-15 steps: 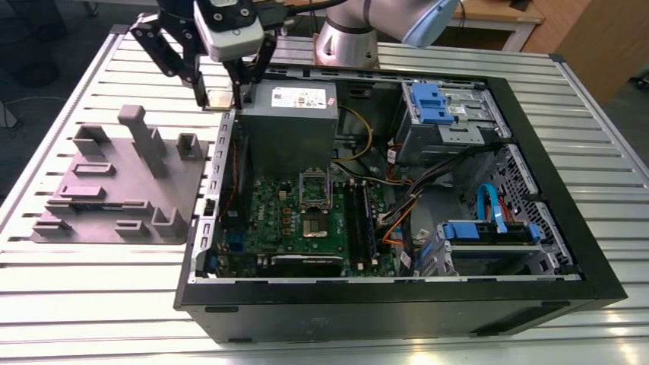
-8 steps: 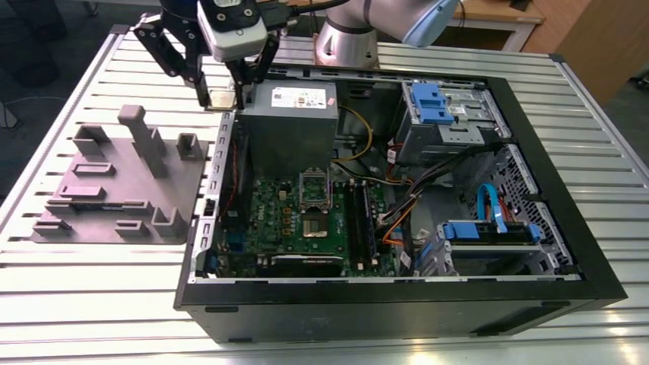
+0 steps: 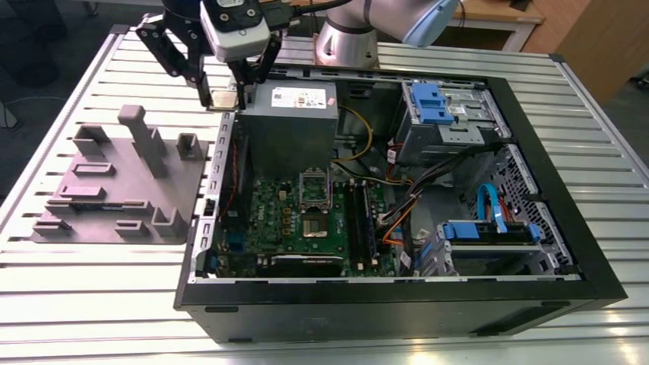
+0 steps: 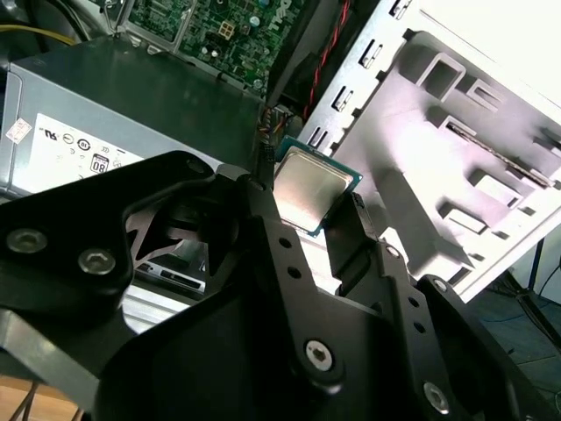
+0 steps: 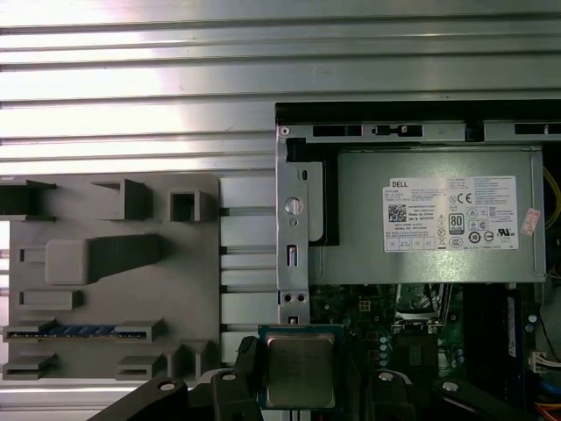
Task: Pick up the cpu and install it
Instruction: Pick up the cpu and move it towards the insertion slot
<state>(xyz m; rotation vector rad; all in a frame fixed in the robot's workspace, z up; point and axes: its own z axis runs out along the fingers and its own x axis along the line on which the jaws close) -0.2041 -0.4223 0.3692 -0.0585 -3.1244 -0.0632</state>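
The cpu is a small square chip with a silvery top, held in the air between the black fingers of my gripper. It hangs above the far corner of the open computer case, at the exterior view's left, close to the grey power supply. In both wrist views the gripper is shut on the cpu, with one finger on each opposite edge. The shiny socket frame sits on the green motherboard inside the case.
A grey plastic plate with upright blocks lies on the slatted metal table, beside the case at the exterior view's left. Inside the case are blue drive bays, cables and memory sticks.
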